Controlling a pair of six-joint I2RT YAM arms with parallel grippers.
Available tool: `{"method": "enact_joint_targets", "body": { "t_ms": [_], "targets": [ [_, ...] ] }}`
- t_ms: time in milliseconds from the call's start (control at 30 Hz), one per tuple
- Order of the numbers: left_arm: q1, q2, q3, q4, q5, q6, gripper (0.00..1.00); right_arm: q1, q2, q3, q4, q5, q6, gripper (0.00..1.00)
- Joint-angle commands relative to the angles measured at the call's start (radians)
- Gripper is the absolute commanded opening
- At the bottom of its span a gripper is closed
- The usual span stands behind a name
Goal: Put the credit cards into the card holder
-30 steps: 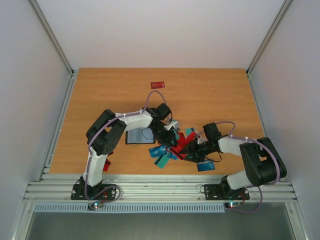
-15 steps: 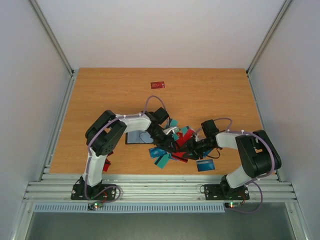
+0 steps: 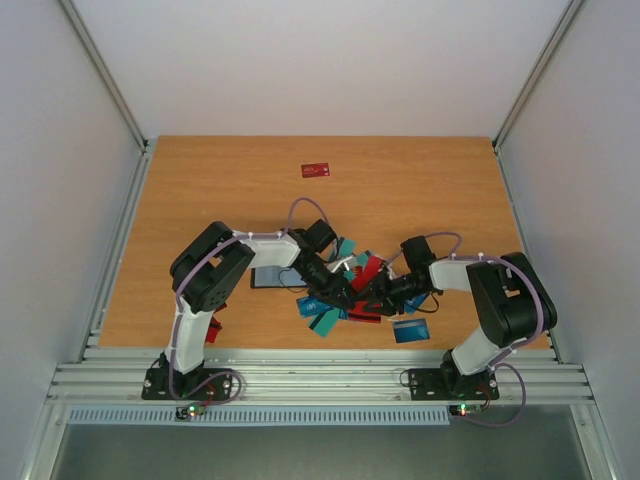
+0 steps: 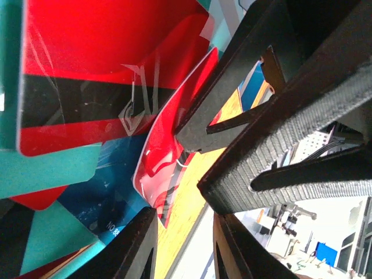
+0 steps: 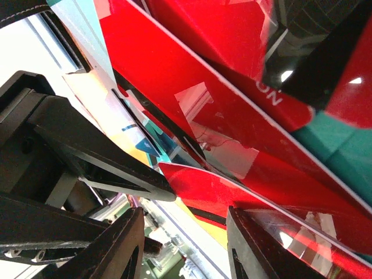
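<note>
Left claw (image 3: pixel 344 293) and right claw (image 3: pixel 374 296) crowd nose-to-nose over the heaped credit cards (image 3: pixel 322 312).

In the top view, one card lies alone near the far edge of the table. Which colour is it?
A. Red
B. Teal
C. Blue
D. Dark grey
A: the lone card, on the bare wood of the table well beyond the pile, is plainly red.

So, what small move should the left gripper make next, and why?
Probably close the left gripper on the bent red card. The card's curled edge stands between the open fingers, raised off the other cards, and the right gripper seems to touch it with one fingertip, so a pinch looks ready.
</note>
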Motion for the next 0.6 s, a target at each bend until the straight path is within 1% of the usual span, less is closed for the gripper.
{"method": "enact_joint_targets", "body": {
  "t_ms": [0, 133, 233, 300, 433, 567],
  "targets": [
    [-0.008, -0.024, -0.004, 0.182, 0.082, -0.073, 0.28, 0.003, 0.056, -0.014, -0.014, 0.135, -0.019, 0.41],
    [-0.008, -0.014, -0.016, 0.213, 0.030, -0.091, 0.27, 0.003, 0.076, -0.021, 0.014, 0.123, -0.010, 0.41],
    [-0.008, -0.015, -0.041, 0.281, -0.007, -0.132, 0.26, 0.003, 0.090, -0.025, 0.029, 0.111, -0.003, 0.40],
    [-0.008, -0.017, -0.042, 0.276, -0.035, -0.142, 0.24, 0.003, 0.072, -0.020, 0.014, 0.109, -0.003, 0.40],
    [-0.007, -0.047, -0.027, 0.204, -0.109, -0.115, 0.23, 0.003, -0.043, 0.018, -0.097, 0.126, -0.025, 0.40],
    [-0.008, -0.085, -0.003, 0.103, -0.157, -0.051, 0.25, 0.003, -0.172, 0.076, -0.301, 0.185, -0.075, 0.41]
  ]
}}
